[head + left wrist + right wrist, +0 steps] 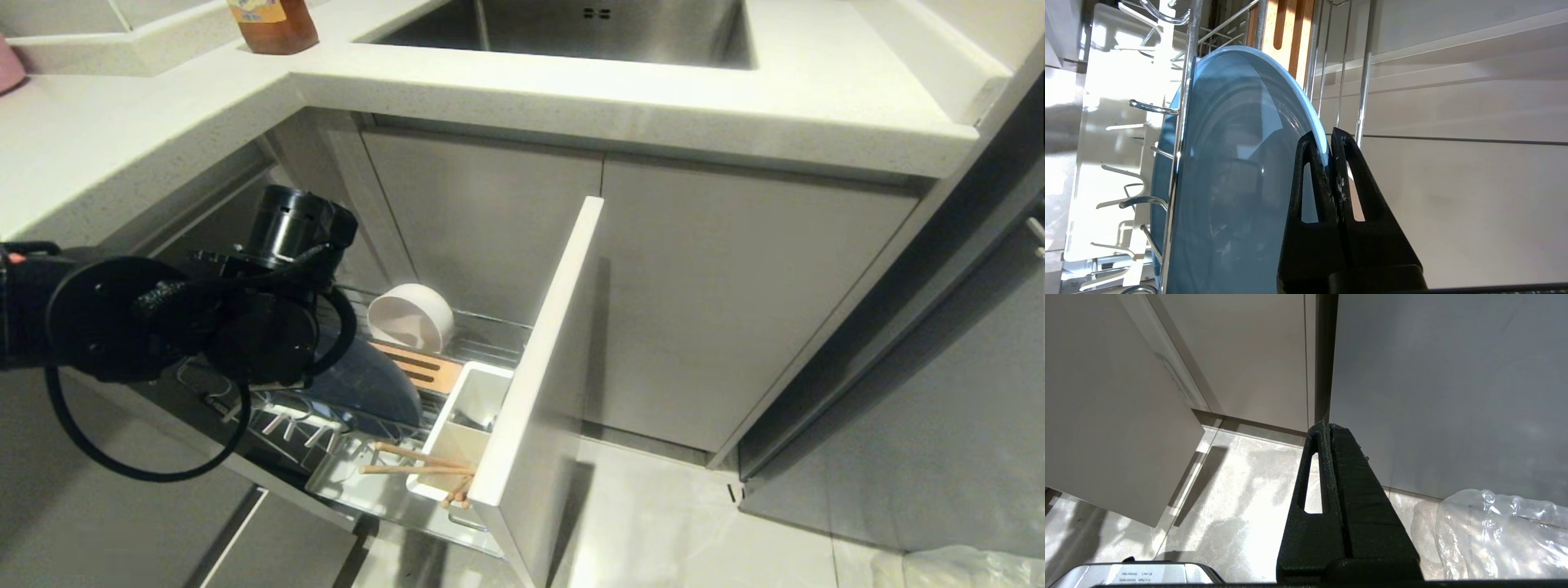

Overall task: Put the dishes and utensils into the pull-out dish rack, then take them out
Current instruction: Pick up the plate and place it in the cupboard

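The pull-out dish rack (539,384) stands drawn out from under the counter. In it the light-blue plate (371,384) stands on edge between the chrome prongs (1145,107). My left gripper (1327,136) is shut on the plate (1229,163), pinching its rim. In the head view my left arm (245,327) hides those fingers. The cream-white bowl (411,318) lies tipped at the back of the rack, beside the slotted wood strip (424,369). The chopsticks (416,460) lean out of the white utensil box (457,441). My right gripper (1327,426) hangs shut and empty above the floor.
Above the rack are a pale countertop (653,106) with a steel sink (571,28) and an amber bottle (273,24). A two-door cabinet (735,310) stands behind the rack and its front panel. A clear plastic bag (1494,535) lies on the floor.
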